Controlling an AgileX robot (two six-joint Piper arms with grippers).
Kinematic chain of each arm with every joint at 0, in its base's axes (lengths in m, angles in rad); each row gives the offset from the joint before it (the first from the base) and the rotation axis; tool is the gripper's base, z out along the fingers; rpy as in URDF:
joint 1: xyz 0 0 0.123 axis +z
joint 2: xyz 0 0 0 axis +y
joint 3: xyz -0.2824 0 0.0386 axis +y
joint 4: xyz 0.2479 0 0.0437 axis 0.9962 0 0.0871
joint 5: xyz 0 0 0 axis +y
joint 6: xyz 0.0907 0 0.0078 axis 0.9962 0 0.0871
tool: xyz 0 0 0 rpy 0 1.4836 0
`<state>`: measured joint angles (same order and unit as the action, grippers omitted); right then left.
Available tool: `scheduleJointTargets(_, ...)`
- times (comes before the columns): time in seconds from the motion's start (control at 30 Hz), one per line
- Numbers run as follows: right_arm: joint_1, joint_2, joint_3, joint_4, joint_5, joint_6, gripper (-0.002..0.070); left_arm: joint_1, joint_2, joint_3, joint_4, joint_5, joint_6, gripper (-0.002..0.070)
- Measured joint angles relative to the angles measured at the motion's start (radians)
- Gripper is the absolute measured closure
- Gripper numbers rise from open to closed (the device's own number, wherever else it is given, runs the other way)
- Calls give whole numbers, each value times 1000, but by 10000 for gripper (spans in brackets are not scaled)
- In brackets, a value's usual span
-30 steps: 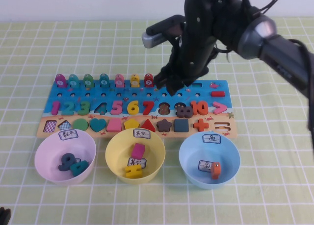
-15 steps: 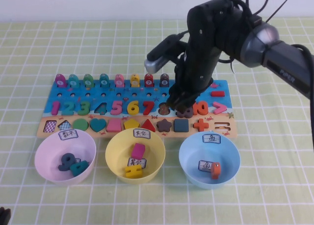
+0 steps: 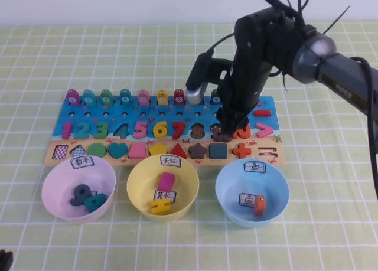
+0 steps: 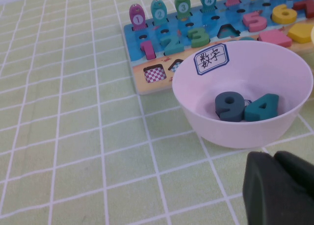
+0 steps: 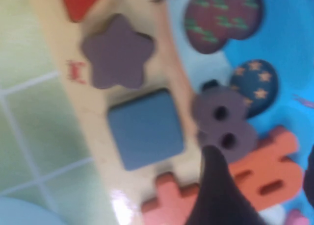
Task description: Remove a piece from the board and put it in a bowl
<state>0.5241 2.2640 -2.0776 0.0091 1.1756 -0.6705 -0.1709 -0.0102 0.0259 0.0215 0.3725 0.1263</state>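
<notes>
The dark brownish-purple 8 [image 3: 218,130] lies out of its slot on the board [image 3: 271,143], over the starred blue 9 recess. The right wrist view shows the 8 [image 5: 223,121] beside the orange 10, and its patterned maroon slot bare. My right gripper [image 3: 228,131] is low over the board, open. One finger [image 5: 216,186] sits just beside the 8 and the 10 lies between the fingers [image 5: 260,156]. The pink-lilac bowl [image 3: 54,178] stands at the front left. My left gripper [image 4: 277,186] is shut, parked near this bowl [image 4: 216,132].
The pink bowl holds a grey-blue 9 [image 3: 79,194] and a teal 4 [image 3: 95,201]. A yellow bowl [image 3: 137,178] and a light blue bowl [image 3: 227,182] with pieces stand in front of the board. A dark star [image 5: 117,51] and blue square [image 5: 144,127] sit next to the 8.
My right arm has swung right and come down onto the board, from above the pegs to the 8 and 10. The left arm has not moved.
</notes>
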Motion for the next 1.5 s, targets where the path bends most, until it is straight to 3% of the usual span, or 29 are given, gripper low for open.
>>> scheduleJointTargets(0.43, -34, 22, 0, 166, -29, -138, 338, 0, 0, 0, 0, 0, 0, 680)
scheduleJointTargets(1.5, -74, 63, 1, 271, -64, -265, 341, 0, 0, 0, 0, 0, 0, 680)
